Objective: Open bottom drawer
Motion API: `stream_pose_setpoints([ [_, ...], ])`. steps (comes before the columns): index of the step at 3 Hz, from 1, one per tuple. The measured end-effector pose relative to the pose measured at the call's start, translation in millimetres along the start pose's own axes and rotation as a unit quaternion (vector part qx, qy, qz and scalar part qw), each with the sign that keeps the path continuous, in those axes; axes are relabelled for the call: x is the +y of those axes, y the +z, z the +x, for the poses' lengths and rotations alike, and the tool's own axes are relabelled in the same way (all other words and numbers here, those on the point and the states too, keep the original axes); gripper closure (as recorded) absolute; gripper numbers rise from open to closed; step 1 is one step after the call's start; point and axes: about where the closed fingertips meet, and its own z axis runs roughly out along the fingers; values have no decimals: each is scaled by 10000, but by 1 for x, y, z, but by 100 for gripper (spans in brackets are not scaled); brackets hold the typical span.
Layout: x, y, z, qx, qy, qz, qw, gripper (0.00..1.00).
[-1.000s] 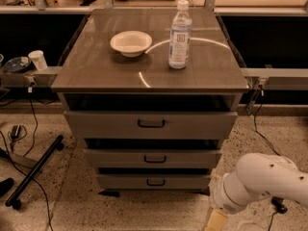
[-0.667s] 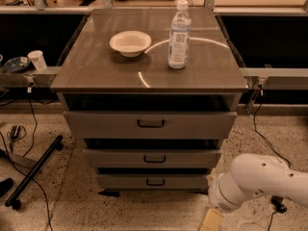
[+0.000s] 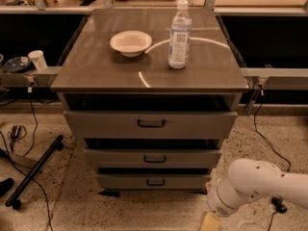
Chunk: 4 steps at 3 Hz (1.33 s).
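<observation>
The bottom drawer (image 3: 120, 182) is the lowest of three grey drawers in the cabinet, with a small dark loop handle (image 3: 155, 182) at the middle of its front. It looks closed, in line with the middle drawer (image 3: 192, 158) above it. My white arm (image 3: 255, 184) comes in from the lower right. My gripper (image 3: 210, 222) hangs at the frame's bottom edge, low and to the right of the bottom drawer, apart from the handle. Only its tan upper part shows.
The top drawer (image 3: 96, 124) is taller and wider. On the cabinet top stand a white bowl (image 3: 130, 42) and a water bottle (image 3: 179, 35). A black stand leg (image 3: 33, 172) and cables lie on the floor at left. A paper cup (image 3: 37, 59) sits on the left rail.
My arm and gripper have shifted slightly to the left, toward the cabinet's lower right corner. The drawers have not moved.
</observation>
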Motion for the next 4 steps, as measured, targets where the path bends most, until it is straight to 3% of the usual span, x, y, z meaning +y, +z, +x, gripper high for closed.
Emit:
stream_pose_setpoints([
  [2,-5,45,4,-81,104,-249,9996,0],
  [3,-17,95,6,-34,189,-392,9990,0],
  [4,-17,95,6,-34,189,-392,9990,0],
])
